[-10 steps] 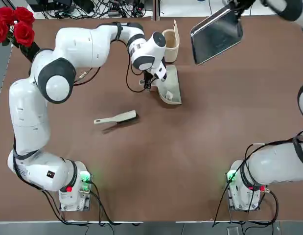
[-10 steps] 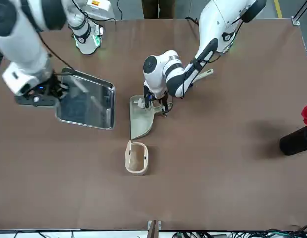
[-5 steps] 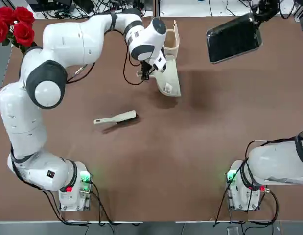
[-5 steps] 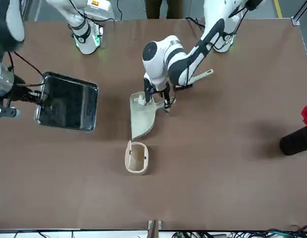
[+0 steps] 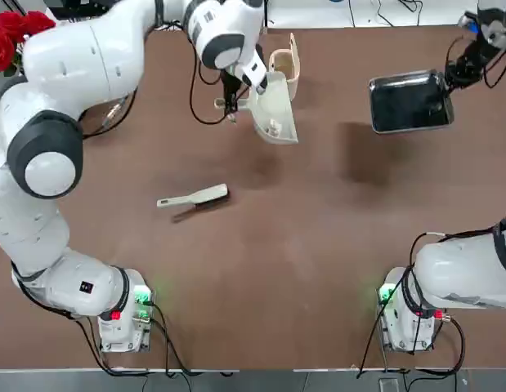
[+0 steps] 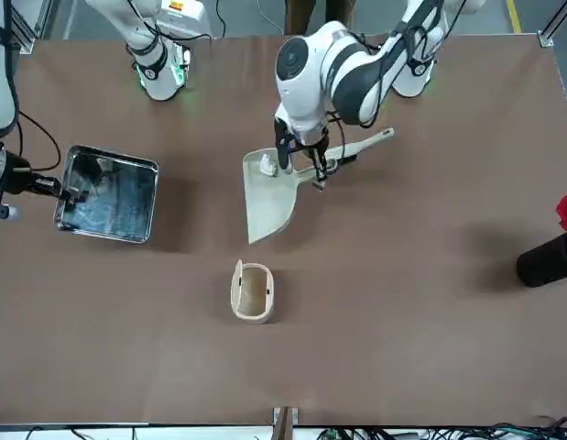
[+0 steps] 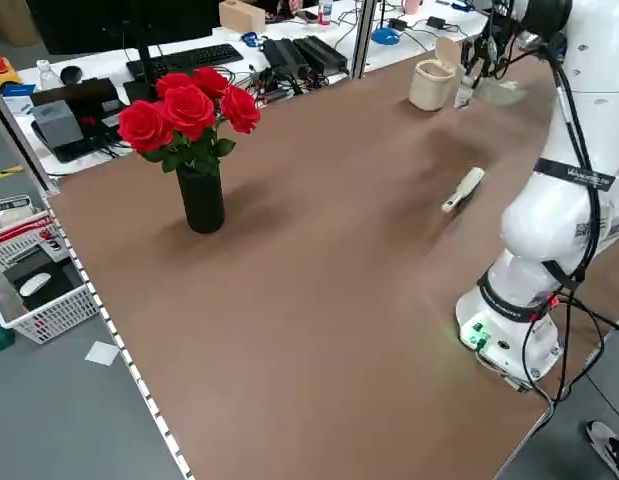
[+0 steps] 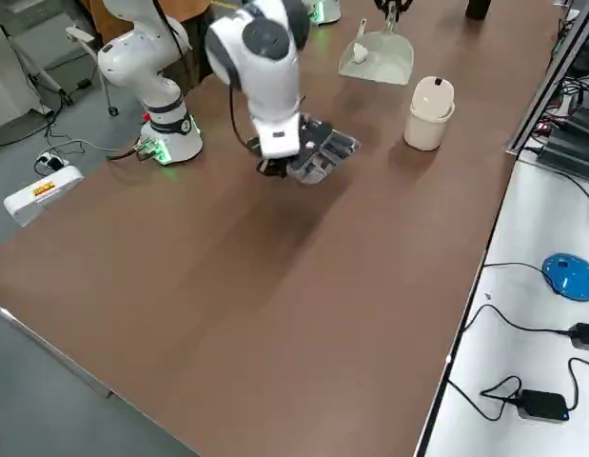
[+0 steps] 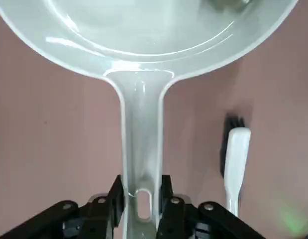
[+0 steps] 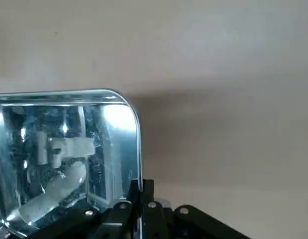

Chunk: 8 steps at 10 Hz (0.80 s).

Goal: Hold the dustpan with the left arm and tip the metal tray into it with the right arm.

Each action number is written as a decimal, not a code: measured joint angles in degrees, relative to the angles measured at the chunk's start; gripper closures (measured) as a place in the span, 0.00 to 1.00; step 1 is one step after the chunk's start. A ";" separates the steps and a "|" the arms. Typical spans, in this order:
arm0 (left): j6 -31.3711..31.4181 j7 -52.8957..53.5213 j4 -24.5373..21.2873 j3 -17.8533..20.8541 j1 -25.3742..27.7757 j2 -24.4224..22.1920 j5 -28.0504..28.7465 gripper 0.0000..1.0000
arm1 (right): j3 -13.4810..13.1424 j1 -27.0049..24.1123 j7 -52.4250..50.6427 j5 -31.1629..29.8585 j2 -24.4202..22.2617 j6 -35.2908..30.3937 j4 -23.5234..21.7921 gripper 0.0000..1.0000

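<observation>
Dustpan and metal tray both gripped, well apart above the table

The brown table (image 5: 277, 286) spans the scene. Over it reaches the left arm (image 5: 77, 61), its gripper (image 9: 142, 185) clamped on the dustpan's handle. The right arm (image 8: 267, 90) reaches over the far right part, its gripper (image 10: 142, 188) clamped on the tray's rim.

Red roses (image 7: 189, 110) stand in a black vase (image 7: 202, 200) near the far left corner. The cream dustpan (image 6: 269, 209) is raised above the far middle of the tabletop; the shiny metal tray (image 6: 107, 197) is held up to its right, clear of the surface. The cream upright holder (image 6: 254, 293) stands beyond the dustpan. The hand brush (image 5: 194, 198) lies nearer the robot. A small white piece (image 6: 268, 165) sits in the dustpan.
</observation>
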 joint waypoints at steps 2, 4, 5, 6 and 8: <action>-0.23 1.50 -0.08 0.13 3.83 -2.94 -0.55 0.67 | -2.33 0.00 -4.28 2.93 0.10 7.70 -7.06 0.95; -0.25 3.39 -0.07 0.33 7.54 -4.74 -0.61 0.67 | -3.99 0.00 -10.27 6.29 0.66 12.51 -11.65 0.95; -0.23 3.92 0.15 0.40 9.54 -5.41 -0.61 0.67 | -4.28 0.00 -13.11 8.48 1.66 13.84 -12.37 0.95; -0.17 4.48 0.89 0.45 11.44 -5.99 -0.61 0.67 | -4.36 0.00 -15.29 10.44 3.14 14.93 -12.53 0.95; -0.12 4.75 4.08 1.20 12.72 -6.13 -0.61 0.67 | -4.35 0.02 -17.51 11.89 6.90 16.82 -12.63 0.95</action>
